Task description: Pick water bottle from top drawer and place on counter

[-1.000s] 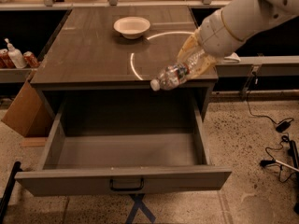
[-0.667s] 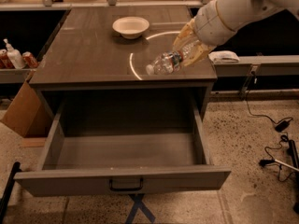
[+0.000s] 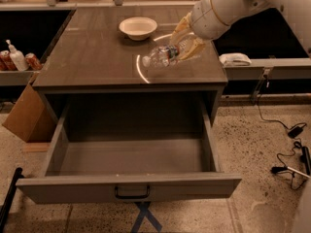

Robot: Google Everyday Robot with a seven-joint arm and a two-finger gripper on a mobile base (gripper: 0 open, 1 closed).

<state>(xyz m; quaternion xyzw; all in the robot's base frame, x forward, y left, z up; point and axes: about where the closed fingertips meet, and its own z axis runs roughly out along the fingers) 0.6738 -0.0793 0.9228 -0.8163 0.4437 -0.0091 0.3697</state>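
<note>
So the biggest thing here is the top drawer (image 3: 63, 191), pulled way out toward 6 o'clock, with its flat front panel facing us. Above it at 12 o'clock is the counter (image 3: 87, 57), dark wood-grain and glossy, with a curved streak of light on it. The white robot arm (image 3: 233, 4) comes in from about 1 o'clock and reaches down over the right side of the counter. There's a cardboard box (image 3: 24, 115) leaning against the cabinet out at 9 o'clock. The gripper (image 3: 181, 47) (tan fingers, kind of rubbery looking) is over the counter's right half, and its claw is opening around the bottom end of the water bottle (image 3: 159, 56). The bottle is tipped nearly flat, with its white cap pointing toward 8 o'clock. It's over the counter top, not in the drawer, but I honestly can't tell if it's touching the surface or just above it. A pale bowl (image 3: 138, 27) sits on the counter at about 11 o'clock from the bottle, near it but apart. A white object (image 3: 234, 59) lies on the side ledge at 3 o'clock from the bottle. On the shelf at 9 o'clock there's a white pump bottle (image 3: 17, 58) with red cans (image 3: 33, 61) beside it. The drawer's small dark handle (image 3: 132, 194) is at the centre of the front panel, and some cables (image 3: 286, 149) trail on the floor around 4 o'clock.
</note>
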